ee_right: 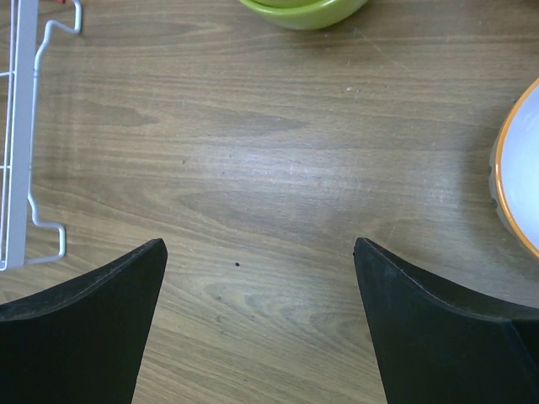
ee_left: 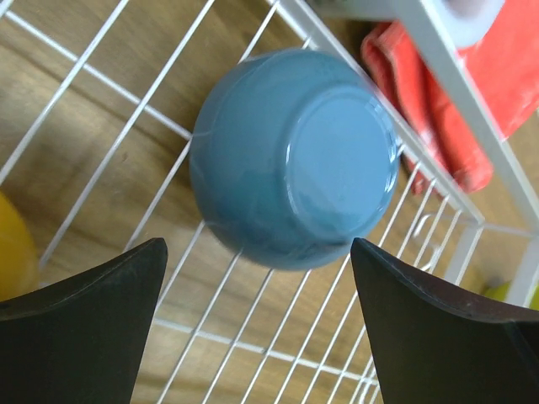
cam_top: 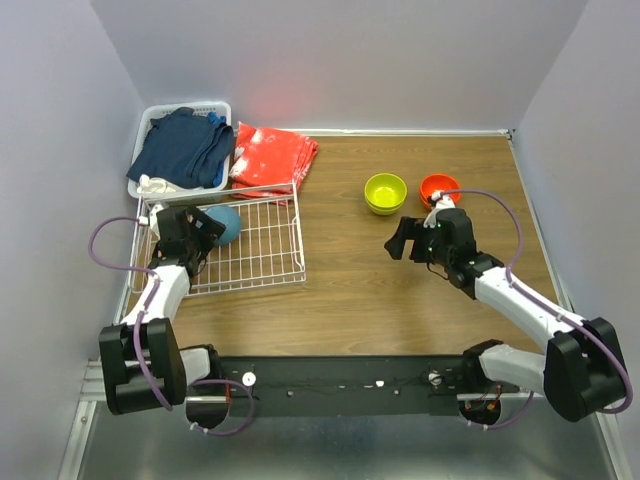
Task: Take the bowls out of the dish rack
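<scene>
On the left gripper [ee_left: 257,246], the 2 black fingers [ee_left: 84,337] stand wide apart and hold nothing. Just past their tips, at 12 o'clock in the wrist view, the blue bowl [ee_left: 295,160] rests on the wires of the dish rack [cam_top: 265,235], its base turned toward the camera. From above, the rack sits at 9 o'clock on the table [cam_top: 350,290], with a red cloth [cam_top: 272,155] at the rack's 12 o'clock. The right gripper [ee_right: 259,252] is spread just as wide over bare wood, empty. A lime green bowl [ee_right: 303,10] sits at its 12 o'clock and an orange-rimmed bowl [ee_right: 524,168] at 3 o'clock, both off the rack.
</scene>
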Motion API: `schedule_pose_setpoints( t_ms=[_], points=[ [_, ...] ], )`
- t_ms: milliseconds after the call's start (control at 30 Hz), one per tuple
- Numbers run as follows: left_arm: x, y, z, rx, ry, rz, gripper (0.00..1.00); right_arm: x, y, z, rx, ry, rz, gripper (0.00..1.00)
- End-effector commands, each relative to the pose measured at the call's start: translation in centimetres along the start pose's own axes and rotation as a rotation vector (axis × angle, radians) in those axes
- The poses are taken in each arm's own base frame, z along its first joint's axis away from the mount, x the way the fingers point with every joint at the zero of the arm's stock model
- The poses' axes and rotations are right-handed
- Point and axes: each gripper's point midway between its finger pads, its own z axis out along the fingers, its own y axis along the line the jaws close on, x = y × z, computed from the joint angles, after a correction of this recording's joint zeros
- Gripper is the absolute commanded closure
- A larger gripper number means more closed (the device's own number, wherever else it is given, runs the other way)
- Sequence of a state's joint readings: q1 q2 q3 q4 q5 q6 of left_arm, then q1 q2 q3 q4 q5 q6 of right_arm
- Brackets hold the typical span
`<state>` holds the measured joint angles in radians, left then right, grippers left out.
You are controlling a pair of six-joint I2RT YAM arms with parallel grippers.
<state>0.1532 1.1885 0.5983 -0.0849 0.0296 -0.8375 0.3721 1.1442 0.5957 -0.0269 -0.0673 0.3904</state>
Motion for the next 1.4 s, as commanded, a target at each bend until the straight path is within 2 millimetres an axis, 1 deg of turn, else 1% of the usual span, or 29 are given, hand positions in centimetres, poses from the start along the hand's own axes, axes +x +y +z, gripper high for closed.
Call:
schedule_pose_setpoints(
  t_ms=[0, 33, 67, 100, 167, 200, 267, 300, 367, 400, 467, 633, 667, 767, 800, 833, 900, 967, 1000, 1100, 1133, 1233, 1300, 1367],
  points=[
    [-1.7, -2.0, 0.8, 0.115, -0.079, -0.136, 0.01, -0.6, 1.1, 0.4, -0.041, 0.007, -0.019, 0.00],
    [-1.8, -2.0, 1.0, 0.121, -0.088, -0.151, 0.01, -0.5, 1.1, 0.4, -0.043, 0.011, -0.020, 0.00],
    [-1.6, -1.6, 1.2, 0.116, -0.096, -0.164, 0.01, -0.2, 1.0, 0.6, -0.040, 0.023, -0.018, 0.00],
    [-1.9, -1.9, 1.3, 0.132, -0.115, -0.189, 0.01, -0.4, 1.1, 0.6, -0.042, 0.022, -0.018, 0.00],
    [-1.5, -1.3, 1.8, 0.123, -0.115, -0.211, 0.01, -0.3, 1.0, 0.7, -0.042, 0.027, -0.021, 0.00],
    [-1.7, -1.6, 2.0, 0.138, -0.123, -0.226, 0.01, -0.3, 1.1, 0.8, -0.045, 0.031, -0.022, 0.00],
    [-1.1, -0.9, 2.5, 0.126, -0.117, -0.252, 0.01, -0.2, 1.1, 0.8, -0.047, 0.034, -0.022, 0.00],
    [-1.6, -1.3, 2.5, 0.151, -0.137, -0.260, 0.01, 0.0, 1.1, 1.0, -0.048, 0.041, -0.023, 0.00],
    [-1.5, -1.1, 2.7, 0.155, -0.147, -0.289, 0.01, 0.1, 1.1, 1.1, -0.048, 0.044, -0.021, 0.00],
    [-1.9, -1.4, 2.7, 0.171, -0.163, -0.292, 0.01, 0.1, 1.1, 1.1, -0.051, 0.047, -0.020, 0.00],
    [-2.0, -1.4, 2.9, 0.168, -0.170, -0.304, 0.01, 0.4, 1.1, 1.3, -0.050, 0.055, -0.020, 0.00],
    [-2.7, -2.0, 2.8, 0.192, -0.187, -0.312, 0.02, 0.6, 1.0, 1.4, -0.050, 0.061, -0.021, 0.00],
    [-3.0, -2.4, 2.7, 0.195, -0.188, -0.318, 0.06, 0.4, 1.0, 1.4, -0.050, 0.058, -0.020, 0.00],
    [-3.5, -2.9, 2.5, 0.202, -0.192, -0.318, 0.13, 0.4, 1.1, 1.4, -0.050, 0.055, -0.021, 0.00],
    [-3.5, -2.8, 2.5, 0.197, -0.191, -0.318, 0.15, 0.5, 1.0, 1.4, -0.050, 0.056, -0.022, 0.00],
    [-3.6, -3.0, 2.3, 0.201, -0.191, -0.319, 0.19, 0.5, 1.0, 1.4, -0.051, 0.055, -0.022, 0.00],
    [-3.7, -3.1, 2.1, 0.197, -0.189, -0.318, 0.22, 0.5, 1.0, 1.3, -0.051, 0.053, -0.022, 0.00],
    [-3.7, -3.1, 1.7, 0.193, -0.186, -0.317, 0.29, 0.5, 1.0, 1.4, -0.050, 0.053, -0.024, 0.00],
    [-4.2, -2.9, 1.7, 0.177, -0.213, -0.317, 0.30, 0.5, 1.0, 1.3, -0.050, 0.055, -0.023, 0.00],
    [-4.4, -3.0, 1.2, 0.172, -0.217, -0.315, 0.38, 0.5, 1.1, 1.3, -0.053, 0.053, -0.023, 0.00],
    [-4.6, -3.1, 1.0, 0.176, -0.222, -0.317, 0.42, 0.5, 1.0, 1.3, -0.053, 0.053, -0.022, 0.00],
    [-4.9, -3.5, 0.4, 0.182, -0.227, -0.314, 0.49, 0.4, 1.1, 1.3, -0.052, 0.051, -0.023, 0.00],
    [-5.1, -3.7, 0.1, 0.183, -0.225, -0.304, 0.53, 0.4, 1.0, 1.2, -0.052, 0.051, -0.022, 0.00],
    [-5.7, -4.2, -0.4, 0.191, -0.236, -0.286, 0.58, 0.4, 1.1, 1.2, -0.055, 0.052, -0.025, 0.00]
  ],
)
